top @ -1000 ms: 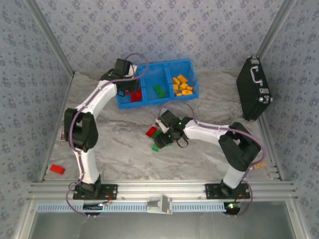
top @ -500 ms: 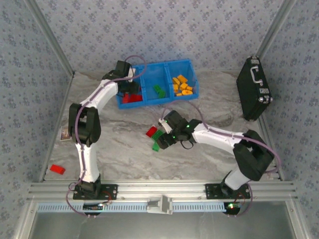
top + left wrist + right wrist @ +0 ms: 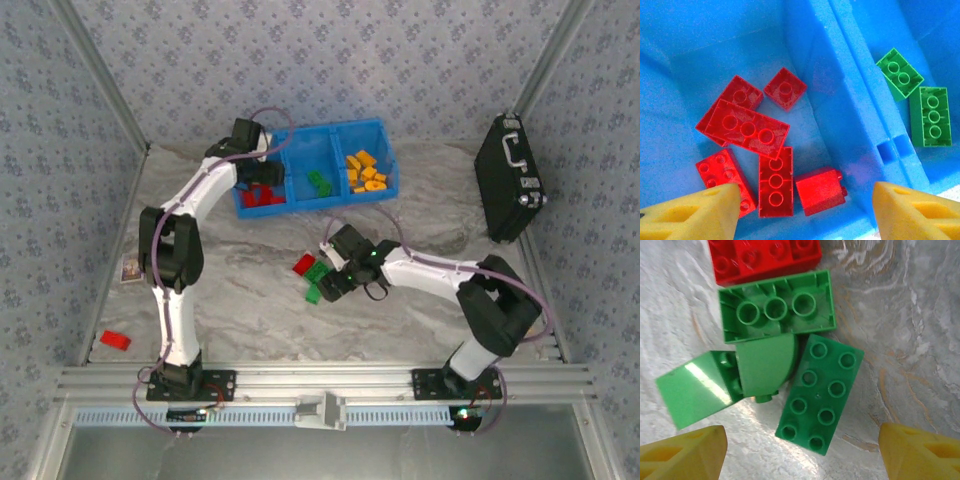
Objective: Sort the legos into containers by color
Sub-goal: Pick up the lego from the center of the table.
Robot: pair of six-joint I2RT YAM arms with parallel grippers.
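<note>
Left wrist: L pincer (image 3: pixel 802 202) spread over red legos (image 3: pixel 747 130); right wrist: R pincer (image 3: pixel 800 440) spread over green legos (image 3: pixel 775 310)

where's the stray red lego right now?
Top external view: lone red lego sits at the near-left corner of the table, left of the left arm's base, far from the blue tray.

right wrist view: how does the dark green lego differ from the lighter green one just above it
The dark green lego lies studs up, eight studs in two rows; the lighter green lego lies upside down, showing its hollow underside with three tubes. The dark one sits tilted, the lighter one nearly level. Both are green bricks lying on the marbled table.
</note>
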